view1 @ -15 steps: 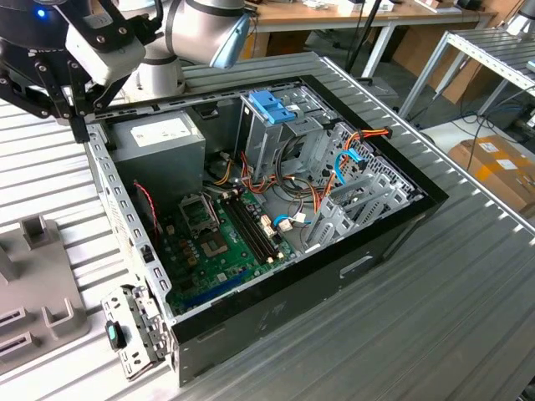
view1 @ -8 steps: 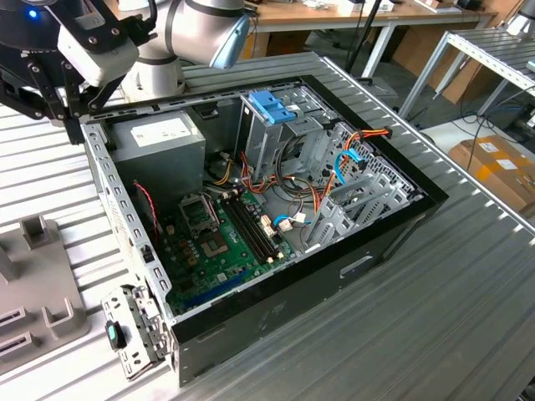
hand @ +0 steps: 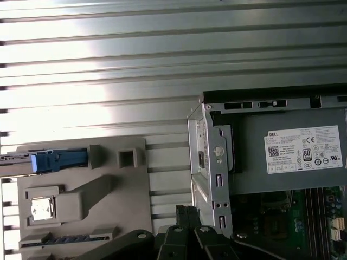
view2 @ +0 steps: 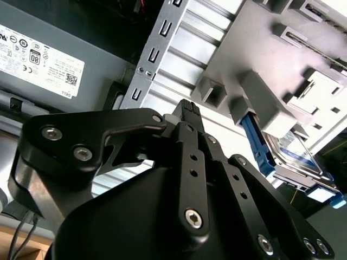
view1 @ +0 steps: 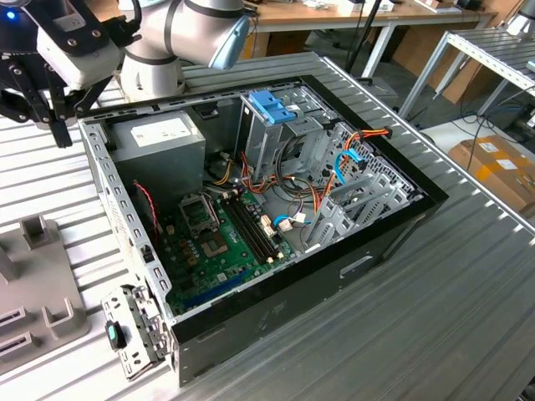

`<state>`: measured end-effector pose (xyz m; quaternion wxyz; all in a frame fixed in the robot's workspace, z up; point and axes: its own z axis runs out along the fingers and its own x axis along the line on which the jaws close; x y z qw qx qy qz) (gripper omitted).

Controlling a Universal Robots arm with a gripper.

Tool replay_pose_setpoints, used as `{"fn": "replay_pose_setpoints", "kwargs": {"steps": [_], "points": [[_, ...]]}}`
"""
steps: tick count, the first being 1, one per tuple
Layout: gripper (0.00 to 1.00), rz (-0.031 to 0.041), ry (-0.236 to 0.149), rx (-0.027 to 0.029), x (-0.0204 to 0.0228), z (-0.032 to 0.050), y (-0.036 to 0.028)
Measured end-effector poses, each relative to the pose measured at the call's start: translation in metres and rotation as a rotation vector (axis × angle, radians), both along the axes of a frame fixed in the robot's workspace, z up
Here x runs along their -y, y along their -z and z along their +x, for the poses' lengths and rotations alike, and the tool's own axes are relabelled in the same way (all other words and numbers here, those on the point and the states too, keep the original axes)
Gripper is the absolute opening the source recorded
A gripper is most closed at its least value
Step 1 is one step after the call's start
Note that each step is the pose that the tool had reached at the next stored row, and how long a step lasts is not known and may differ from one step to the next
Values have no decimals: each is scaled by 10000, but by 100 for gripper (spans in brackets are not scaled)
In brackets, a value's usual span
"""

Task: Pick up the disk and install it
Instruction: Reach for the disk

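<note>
The disk (view2: 293, 156) is a silver drive with a white-and-blue label and blue rails. It stands on edge in a slot of the grey fixture (view2: 260, 59). In the first wrist view the disk (hand: 51, 161) appears edge-on at the fixture's (hand: 130, 200) corner. My gripper (view2: 187, 108) hovers shut and empty over the slatted table, between the fixture and the open computer case (view1: 276, 217). In the exterior view the gripper (view1: 60, 134) hangs just outside the case's back corner, at that view's upper left.
Inside the case are a grey power-supply box (view1: 159, 138) with a white sticker, a green motherboard (view1: 217, 242) and a tall metal cage with a blue handle (view1: 272, 104). The case's metal wall (hand: 209, 162) stands close beside my gripper. Other tables and boxes stand behind.
</note>
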<state>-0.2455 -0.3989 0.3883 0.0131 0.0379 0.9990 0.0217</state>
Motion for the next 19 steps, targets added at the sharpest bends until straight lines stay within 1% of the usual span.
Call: {"fn": "replay_pose_setpoints", "kwargs": {"steps": [8,19], "points": [[11,0,-2,0,0,-118,5],[11,0,-1,0,0,-144,6]]}}
